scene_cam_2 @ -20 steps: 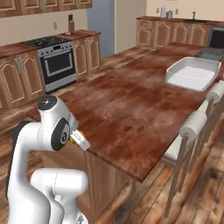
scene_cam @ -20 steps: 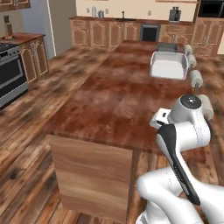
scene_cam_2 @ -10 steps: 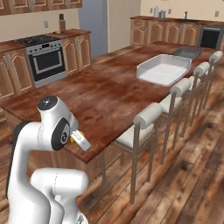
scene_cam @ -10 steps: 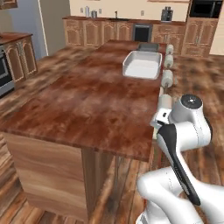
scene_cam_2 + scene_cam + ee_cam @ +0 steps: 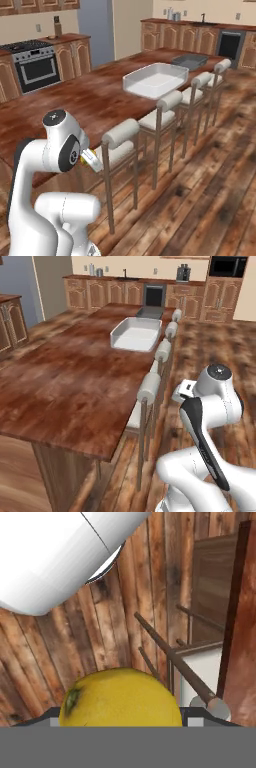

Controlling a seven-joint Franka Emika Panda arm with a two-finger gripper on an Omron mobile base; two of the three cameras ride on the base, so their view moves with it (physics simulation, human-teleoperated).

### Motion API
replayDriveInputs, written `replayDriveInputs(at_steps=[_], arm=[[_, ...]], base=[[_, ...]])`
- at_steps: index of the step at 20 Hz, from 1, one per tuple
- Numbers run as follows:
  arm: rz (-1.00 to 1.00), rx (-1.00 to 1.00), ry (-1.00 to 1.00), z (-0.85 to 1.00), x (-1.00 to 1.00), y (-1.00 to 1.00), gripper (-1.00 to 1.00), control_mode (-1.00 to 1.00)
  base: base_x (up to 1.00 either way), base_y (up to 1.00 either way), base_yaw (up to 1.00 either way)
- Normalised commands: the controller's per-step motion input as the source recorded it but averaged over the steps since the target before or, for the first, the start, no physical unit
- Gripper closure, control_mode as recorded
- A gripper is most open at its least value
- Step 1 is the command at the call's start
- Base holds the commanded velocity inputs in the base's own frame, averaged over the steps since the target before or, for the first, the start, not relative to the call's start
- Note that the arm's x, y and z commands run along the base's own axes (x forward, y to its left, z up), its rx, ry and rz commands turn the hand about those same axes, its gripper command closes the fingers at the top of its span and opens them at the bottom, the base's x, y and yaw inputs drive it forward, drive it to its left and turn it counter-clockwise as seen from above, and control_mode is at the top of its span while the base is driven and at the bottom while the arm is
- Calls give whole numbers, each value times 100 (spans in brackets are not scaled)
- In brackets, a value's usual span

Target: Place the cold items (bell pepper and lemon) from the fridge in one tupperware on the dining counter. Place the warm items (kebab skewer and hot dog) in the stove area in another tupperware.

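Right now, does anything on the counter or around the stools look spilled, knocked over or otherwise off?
Nothing stands out. Both tupperwares, the white one and the dark one, sit flat on the counter; the stools stand upright in line. The lemon sits in the gripper.

Tupperware (image 5: 135,335) on dining counter (image 5: 65,391), stools (image 5: 150,393) along its right edge

No legible text, label, brand, number or sign appears on any surface or item in the three views.
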Motion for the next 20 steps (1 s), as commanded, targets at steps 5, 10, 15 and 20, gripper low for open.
replayDriveInputs(at_steps=[5, 10, 15, 20], arm=[[0, 0, 0, 0, 0, 0, 100, 100], [0, 0, 0, 0, 0, 0, 100, 100], [0, 0, 0, 0, 0, 0, 100, 100], [0, 0, 0, 0, 0, 0, 100, 100]], base=[[100, -100, 4], [100, -100, 7], [100, -100, 19], [92, -100, 26]])
